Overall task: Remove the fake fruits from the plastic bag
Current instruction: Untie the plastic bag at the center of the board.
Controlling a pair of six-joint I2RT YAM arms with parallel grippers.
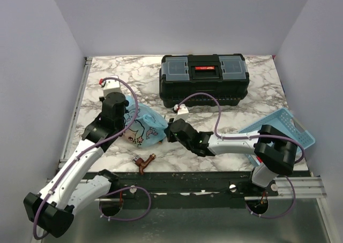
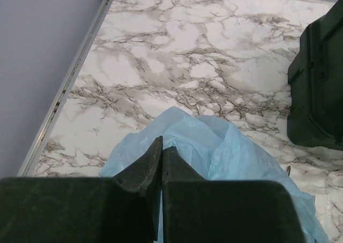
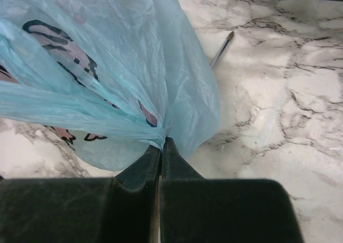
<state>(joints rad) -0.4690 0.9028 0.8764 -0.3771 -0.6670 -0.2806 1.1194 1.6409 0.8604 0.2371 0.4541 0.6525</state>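
- The plastic bag (image 1: 142, 127) lay left of the black toolbox (image 1: 203, 85) and nearer the arms; its long axis ran diagonally, far-left to near-right.
- The right gripper (image 3: 162, 142) was clamped on the gathered near-right end.
- The left gripper (image 2: 161, 146) was closed at the far-left end; whether it held the bag was unclear.

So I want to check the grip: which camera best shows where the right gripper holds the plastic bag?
The right wrist view: close up, the right gripper is shut on a gathered fold of the plastic bag. The top external view shows that contact small; the left wrist view shows only the bag's other side.
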